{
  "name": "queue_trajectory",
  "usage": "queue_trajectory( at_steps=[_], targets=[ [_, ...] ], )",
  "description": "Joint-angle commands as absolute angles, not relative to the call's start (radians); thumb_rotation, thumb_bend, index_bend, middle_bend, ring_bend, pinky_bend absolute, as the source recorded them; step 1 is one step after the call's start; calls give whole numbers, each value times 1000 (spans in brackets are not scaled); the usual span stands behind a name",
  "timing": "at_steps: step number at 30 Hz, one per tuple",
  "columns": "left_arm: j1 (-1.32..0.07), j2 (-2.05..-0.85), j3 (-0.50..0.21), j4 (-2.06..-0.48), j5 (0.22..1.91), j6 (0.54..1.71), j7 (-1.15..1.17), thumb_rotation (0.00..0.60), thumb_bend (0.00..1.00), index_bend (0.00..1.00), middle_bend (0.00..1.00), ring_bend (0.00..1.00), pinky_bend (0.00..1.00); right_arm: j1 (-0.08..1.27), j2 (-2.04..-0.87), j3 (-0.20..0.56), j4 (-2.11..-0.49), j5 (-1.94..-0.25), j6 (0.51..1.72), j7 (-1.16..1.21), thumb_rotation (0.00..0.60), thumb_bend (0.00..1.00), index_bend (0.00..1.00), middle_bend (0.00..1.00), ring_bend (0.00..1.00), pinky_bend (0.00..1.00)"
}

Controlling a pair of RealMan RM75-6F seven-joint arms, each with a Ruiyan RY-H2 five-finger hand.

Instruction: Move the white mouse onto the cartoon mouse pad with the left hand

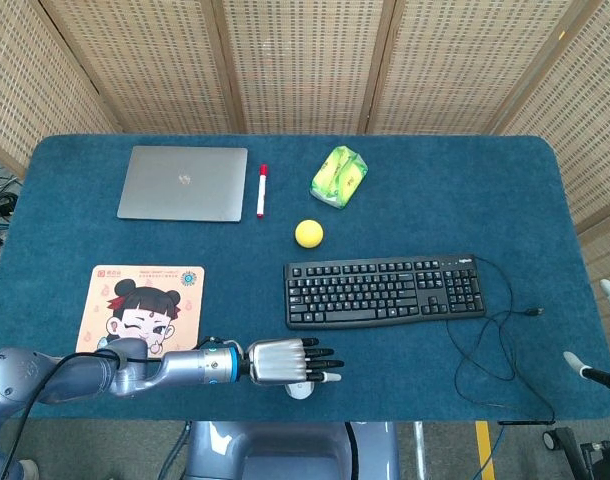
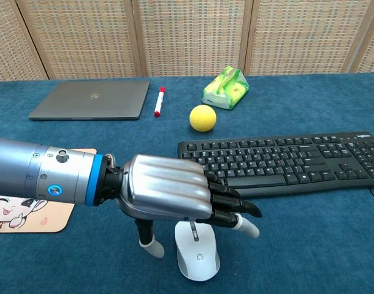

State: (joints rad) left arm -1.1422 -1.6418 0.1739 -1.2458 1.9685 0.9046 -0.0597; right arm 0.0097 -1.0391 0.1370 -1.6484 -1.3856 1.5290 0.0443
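The white mouse lies near the table's front edge, right of the cartoon mouse pad, whose corner shows as mouse pad in the chest view. My left hand hovers palm down just over the mouse's front end. Its fingers bend down past the mouse's right side, and the thumb hangs down to the mouse's left. Nothing is held. In the head view the left hand covers most of the mouse. My right hand peeks in at the right edge, fingers apart and empty.
A black keyboard lies just beyond the mouse, its cable looping to the right. Further back are a yellow ball, a green packet, a red-capped marker and a closed laptop.
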Motion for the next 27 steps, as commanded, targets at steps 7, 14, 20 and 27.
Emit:
queue_trajectory(
  at_steps=[7,14,20,27],
  targets=[
    [-1178,-1681,162,-1235,1930,842,-79,600,6,228,147,209,290,9,-1039,140,-1639,-1373,1524,51,600,53,43,0,0,0],
    [-1201,-1702,174,-1213,1935,825,-90,600,17,380,297,341,363,9,-1041,145,-1633,-1361,1521,51,600,53,43,0,0,0],
    [-1211,-1705,199,-1181,1958,844,-103,600,42,555,431,454,414,8,-1043,148,-1628,-1351,1520,52,600,53,43,0,0,0],
    [-1193,-1706,228,-1118,2005,959,-122,600,42,613,477,475,414,10,-1049,152,-1623,-1339,1517,38,600,53,43,0,0,0]
  ],
)
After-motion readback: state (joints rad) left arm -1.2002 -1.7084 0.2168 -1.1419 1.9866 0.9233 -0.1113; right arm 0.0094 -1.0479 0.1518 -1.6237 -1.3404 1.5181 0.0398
